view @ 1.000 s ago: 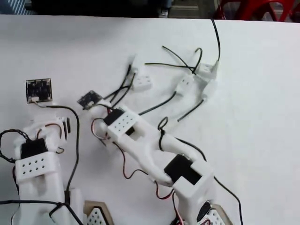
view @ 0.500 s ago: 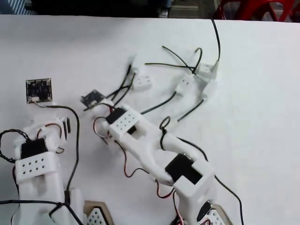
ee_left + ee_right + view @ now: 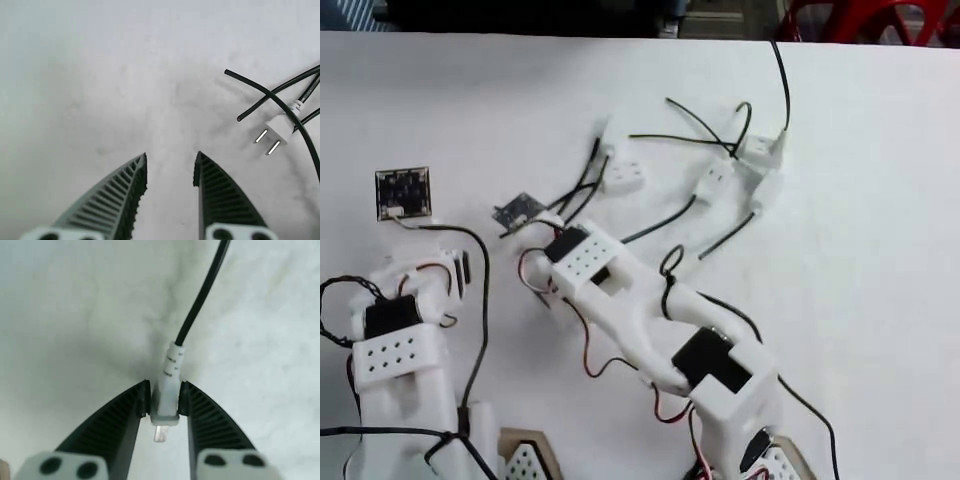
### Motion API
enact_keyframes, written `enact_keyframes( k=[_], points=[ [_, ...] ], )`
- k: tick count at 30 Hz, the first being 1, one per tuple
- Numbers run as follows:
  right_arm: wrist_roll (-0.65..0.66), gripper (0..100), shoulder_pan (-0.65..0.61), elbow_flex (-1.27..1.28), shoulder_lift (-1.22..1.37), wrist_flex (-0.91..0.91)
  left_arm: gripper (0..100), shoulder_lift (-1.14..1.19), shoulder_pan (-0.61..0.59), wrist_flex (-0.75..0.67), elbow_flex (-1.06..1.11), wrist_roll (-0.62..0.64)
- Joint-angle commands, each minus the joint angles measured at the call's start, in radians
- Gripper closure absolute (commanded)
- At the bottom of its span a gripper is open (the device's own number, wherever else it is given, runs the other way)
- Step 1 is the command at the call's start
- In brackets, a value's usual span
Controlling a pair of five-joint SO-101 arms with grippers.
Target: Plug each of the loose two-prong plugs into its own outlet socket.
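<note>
While the right tool (image 3: 164, 386) pinches one white plug (image 3: 168, 372) over the surface (image 3: 60, 300), the left tool (image 3: 170, 159) hangs open near a second plug (image 3: 278, 131). Next, I reckon, the held one needs lining up with a free socket (image 3: 623, 177).

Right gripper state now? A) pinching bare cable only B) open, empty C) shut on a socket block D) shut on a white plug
D: in the right wrist view, the right gripper is clamped on the white plug, whose black cable leads away.
</note>
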Motion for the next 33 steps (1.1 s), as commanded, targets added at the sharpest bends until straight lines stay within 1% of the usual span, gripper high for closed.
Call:
enact_keyframes(
  k=[1, 7, 11, 15, 23, 24, 26, 27, 30, 33],
  points=[
    [0.006, 90.4, 0.008, -0.041, -0.015, 0.012, 83, -0.022, -0.002, -0.026, 0.000, 0.011],
    [0.006, 90.6, 0.008, -0.041, -0.016, 0.008, 83, -0.022, -0.002, -0.026, 0.000, 0.011],
    [0.005, 94.3, 0.008, -0.049, -0.016, 0.005, 83, -0.022, -0.002, -0.026, 0.000, 0.011],
    [0.002, 92.6, 0.010, -0.069, -0.016, 0.012, 83, -0.022, -0.002, -0.026, 0.000, 0.011],
    [0.003, 92.6, 0.010, -0.063, -0.016, 0.013, 83, -0.022, -0.002, -0.026, 0.000, 0.009],
    [0.003, 93.1, 0.010, -0.063, -0.016, 0.013, 83, -0.022, -0.002, -0.026, 0.000, 0.009],
    [0.006, 98.1, 0.012, -0.063, -0.016, 0.015, 83, -0.022, -0.002, -0.026, 0.000, 0.009],
    [0.006, 98.5, 0.012, -0.063, -0.019, 0.016, 83, -0.022, -0.002, -0.026, 0.000, 0.009],
    [0.006, 98.1, 0.031, -0.063, -0.077, 0.058, 83, -0.022, -0.002, -0.026, 0.000, 0.009],
    [0.005, 98.1, 0.067, -0.061, -0.200, 0.128, 83, -0.025, -0.001, -0.026, 0.000, 0.011]
  ],
)
